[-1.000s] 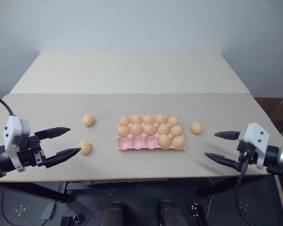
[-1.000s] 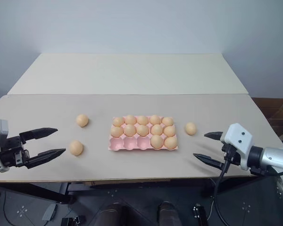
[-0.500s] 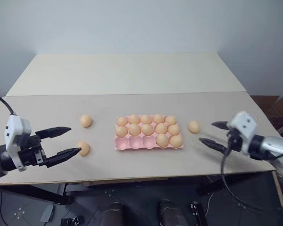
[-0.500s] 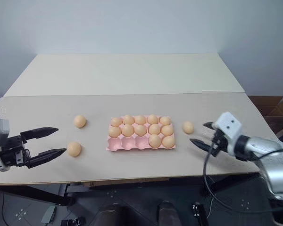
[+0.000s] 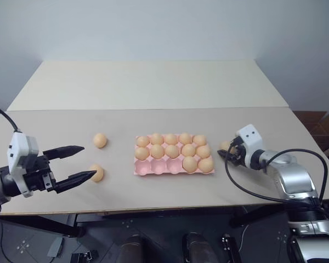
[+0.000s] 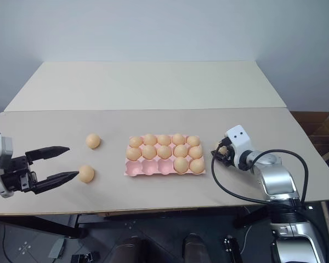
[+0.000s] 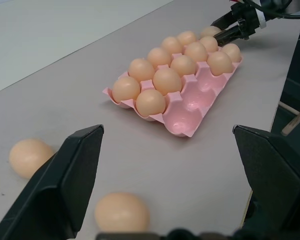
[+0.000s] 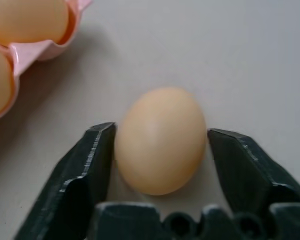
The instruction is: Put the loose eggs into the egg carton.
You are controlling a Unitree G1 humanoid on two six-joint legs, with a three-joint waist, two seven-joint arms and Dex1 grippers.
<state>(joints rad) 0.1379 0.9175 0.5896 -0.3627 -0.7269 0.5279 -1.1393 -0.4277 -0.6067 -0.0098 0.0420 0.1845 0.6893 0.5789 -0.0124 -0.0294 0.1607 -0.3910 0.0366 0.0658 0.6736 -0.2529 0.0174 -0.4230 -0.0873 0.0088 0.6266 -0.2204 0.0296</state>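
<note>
The pink egg carton (image 5: 153,167) lies mid-table, with eggs in most cups and three bare cups at its front left. Two loose eggs rest left of it, one farther back (image 5: 100,140) and one nearer (image 5: 96,172). My left gripper (image 5: 89,161) hangs open beside the nearer egg, whose side is close to the lower fingertip. A third loose egg (image 8: 160,140) sits on the table just right of the carton. My right gripper (image 5: 227,150) is closing on it, one finger on each side.
A second, lighter table (image 5: 153,82) adjoins the work table at the back. The near table edge (image 5: 164,207) runs under both arms. A black cable (image 5: 247,189) loops from my right wrist over the front right of the table.
My right gripper has moved forward and leftwards to the egg right of the carton, and its fingers are closing in on it. The left gripper has stayed put and open.
</note>
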